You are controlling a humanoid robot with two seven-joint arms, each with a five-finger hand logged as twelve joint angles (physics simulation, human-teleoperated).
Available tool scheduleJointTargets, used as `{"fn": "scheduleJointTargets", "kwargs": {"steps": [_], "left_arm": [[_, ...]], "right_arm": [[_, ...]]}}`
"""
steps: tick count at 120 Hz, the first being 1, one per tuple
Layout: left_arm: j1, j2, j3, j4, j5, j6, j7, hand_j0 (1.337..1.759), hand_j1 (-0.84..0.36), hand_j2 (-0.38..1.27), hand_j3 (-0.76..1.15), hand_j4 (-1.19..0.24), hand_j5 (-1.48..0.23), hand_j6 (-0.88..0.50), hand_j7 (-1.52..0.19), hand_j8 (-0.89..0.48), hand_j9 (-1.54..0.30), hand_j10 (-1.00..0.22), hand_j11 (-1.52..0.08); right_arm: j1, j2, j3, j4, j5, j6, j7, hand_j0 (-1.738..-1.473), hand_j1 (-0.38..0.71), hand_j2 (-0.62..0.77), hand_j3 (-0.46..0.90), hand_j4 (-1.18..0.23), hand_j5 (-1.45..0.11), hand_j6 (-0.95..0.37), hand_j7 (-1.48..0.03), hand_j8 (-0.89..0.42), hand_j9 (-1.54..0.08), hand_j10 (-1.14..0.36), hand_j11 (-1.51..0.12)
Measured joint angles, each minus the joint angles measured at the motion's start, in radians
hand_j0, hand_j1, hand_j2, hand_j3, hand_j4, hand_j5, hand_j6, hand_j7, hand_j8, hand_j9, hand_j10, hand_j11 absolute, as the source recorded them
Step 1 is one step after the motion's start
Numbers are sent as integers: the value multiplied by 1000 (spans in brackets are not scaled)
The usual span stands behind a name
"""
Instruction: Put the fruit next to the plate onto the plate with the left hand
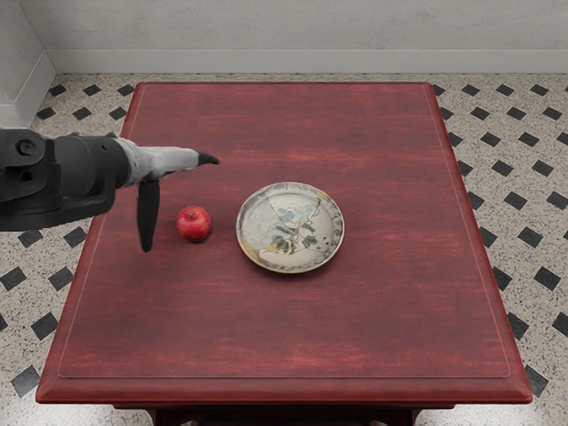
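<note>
A red apple [193, 223] sits on the dark red table [293, 311], just left of a round patterned plate [289, 226] with a green leaf design. The two stand a little apart. My left hand [169, 191] reaches in from the left edge, hovering above and slightly left of the apple. Its fingers are spread: one points right over the table, and the thumb [147, 216] hangs straight down beside the apple without touching it. It holds nothing. The plate carries nothing.
The table's left edge runs just under my left forearm [62, 177]. A black-and-white tiled floor surrounds the table, and a pale wall stands at the back.
</note>
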Motion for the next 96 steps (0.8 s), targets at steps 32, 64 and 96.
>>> {"fn": "scheduleJointTargets", "kwargs": {"steps": [32, 64, 96], "left_arm": [[54, 0, 0, 4, 20, 70, 0, 1658, 201, 26, 0, -127, -162, -128, -162, -128, -161, -127, -161], [114, -66, 6, 64, 79, 118, 0, 1658, 130, 39, 0, -187, -239, -188, -239, -187, -239, -186, -238], [169, -138, 15, 129, 120, 124, 0, 1658, 114, 41, 0, -200, -257, -201, -257, -201, -257, -200, -256]], "right_arm": [[0, 0, 0, 0, 0, 0, 0, -1658, -331, -3, 0, -15, -20, -15, -20, -15, -20, -15, -20], [0, 0, 0, 0, 0, 0, 0, -1658, -331, -3, 0, -15, -20, -15, -20, -15, -20, -15, -20], [0, 0, 1, 0, 0, 0, 0, -1658, -331, -3, 0, -15, -20, -15, -20, -15, -20, -15, -20]]}}
